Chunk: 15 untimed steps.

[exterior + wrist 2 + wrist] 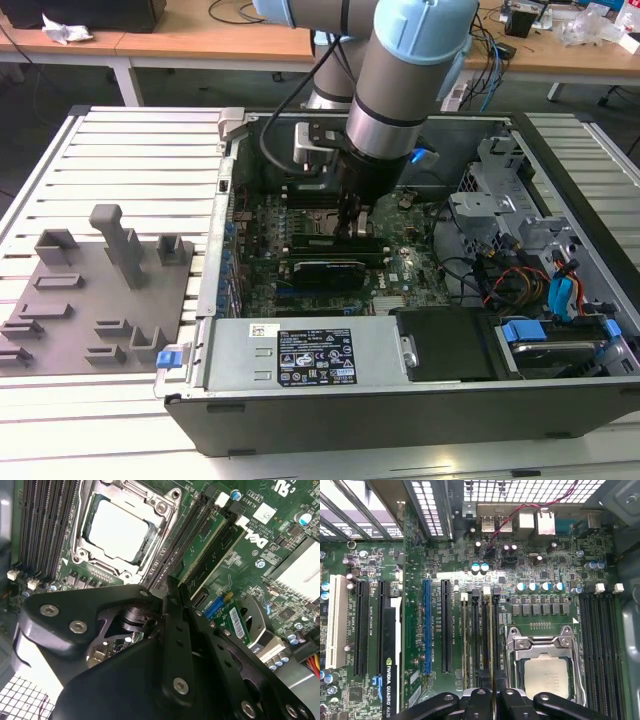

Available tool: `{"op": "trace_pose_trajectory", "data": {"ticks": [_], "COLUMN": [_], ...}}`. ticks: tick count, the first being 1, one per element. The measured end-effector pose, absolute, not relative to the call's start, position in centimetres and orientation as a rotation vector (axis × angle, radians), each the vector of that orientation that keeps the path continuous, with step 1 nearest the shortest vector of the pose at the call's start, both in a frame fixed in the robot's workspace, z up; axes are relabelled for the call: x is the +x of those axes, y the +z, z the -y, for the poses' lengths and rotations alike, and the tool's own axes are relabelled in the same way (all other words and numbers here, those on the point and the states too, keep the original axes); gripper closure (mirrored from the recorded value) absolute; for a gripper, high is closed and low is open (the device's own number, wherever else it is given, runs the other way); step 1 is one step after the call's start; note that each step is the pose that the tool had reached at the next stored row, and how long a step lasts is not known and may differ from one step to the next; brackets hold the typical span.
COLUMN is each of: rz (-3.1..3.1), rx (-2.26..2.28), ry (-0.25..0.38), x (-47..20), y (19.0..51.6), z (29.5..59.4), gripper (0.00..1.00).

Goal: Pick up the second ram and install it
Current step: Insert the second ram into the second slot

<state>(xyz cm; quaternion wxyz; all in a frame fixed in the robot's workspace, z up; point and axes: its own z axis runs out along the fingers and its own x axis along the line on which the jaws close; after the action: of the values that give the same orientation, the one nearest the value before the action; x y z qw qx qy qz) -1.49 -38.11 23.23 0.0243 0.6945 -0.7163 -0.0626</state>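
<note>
I see the open computer case lying on the slatted bench, with the grey fixture plate on the exterior view's left. The arm reaches down over the motherboard, beside the processor socket. The gripper has its jaws closed on the second ram, pinched at its top edge. The stick stands on edge in the slot bank next to the socket, long axis parallel to the black slots.
</note>
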Motion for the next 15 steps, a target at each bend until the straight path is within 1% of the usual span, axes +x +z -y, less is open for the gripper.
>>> {"op": "trace_pose_trajectory", "data": {"ticks": [15], "rz": [2.197], "rx": [2.17], "ry": [-0.19], "x": [-1.58], "y": [23.14], "z": [38.24], "gripper": [0.87]}}
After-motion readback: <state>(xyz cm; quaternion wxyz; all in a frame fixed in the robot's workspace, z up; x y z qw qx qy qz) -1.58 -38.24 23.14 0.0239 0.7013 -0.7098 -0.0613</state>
